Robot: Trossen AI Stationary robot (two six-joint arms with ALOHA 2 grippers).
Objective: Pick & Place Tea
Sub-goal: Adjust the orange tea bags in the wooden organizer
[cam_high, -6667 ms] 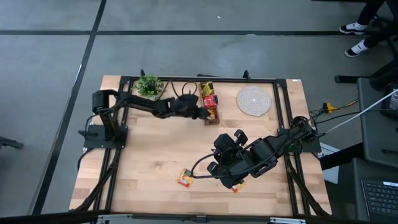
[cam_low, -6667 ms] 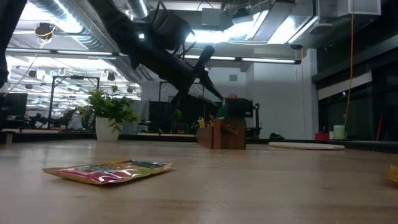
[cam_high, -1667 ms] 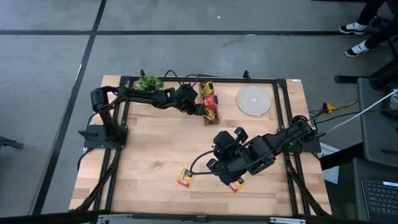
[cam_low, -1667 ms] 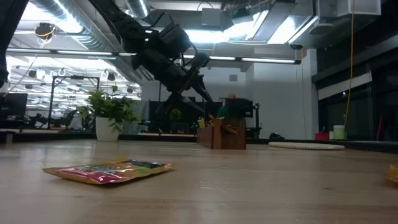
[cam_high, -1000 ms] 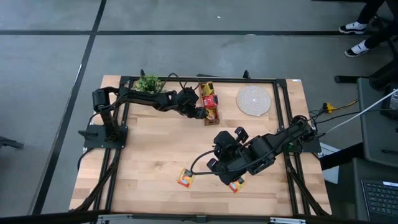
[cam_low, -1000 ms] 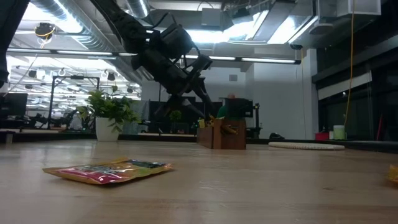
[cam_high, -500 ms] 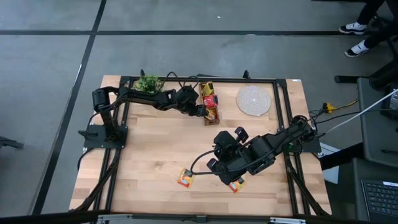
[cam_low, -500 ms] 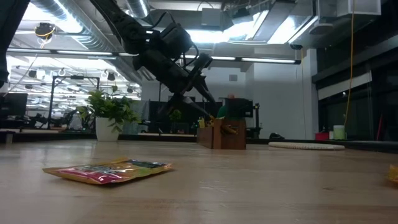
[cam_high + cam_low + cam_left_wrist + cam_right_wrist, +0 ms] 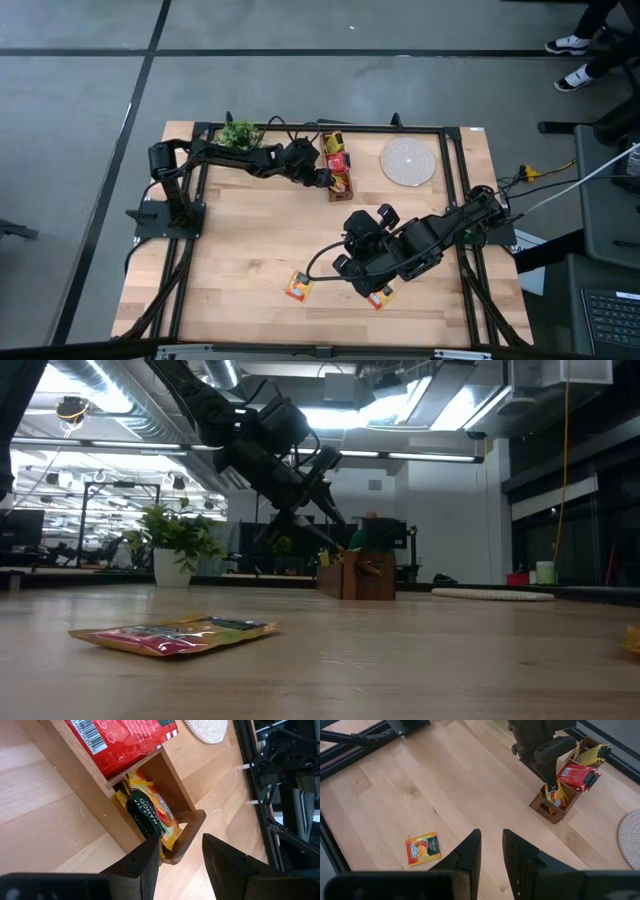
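High view: left end effector (image 9: 327, 181) over box (image 9: 338, 160).

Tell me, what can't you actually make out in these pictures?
- Sachet by the right pincer: in the high view the arm covers part of it.
- Wooden box: in the left wrist view the top edge cuts off its far compartments.
- Left pincer: open at the box, over the orange sachet.
- Print on the loose sachet: too small in the low view.

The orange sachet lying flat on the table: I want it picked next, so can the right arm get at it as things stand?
Probably yes. The flat orange mango sachet lies alone on bare wooden table, and the right tool, fingers apart and empty, hangs above and beside it with nothing between.
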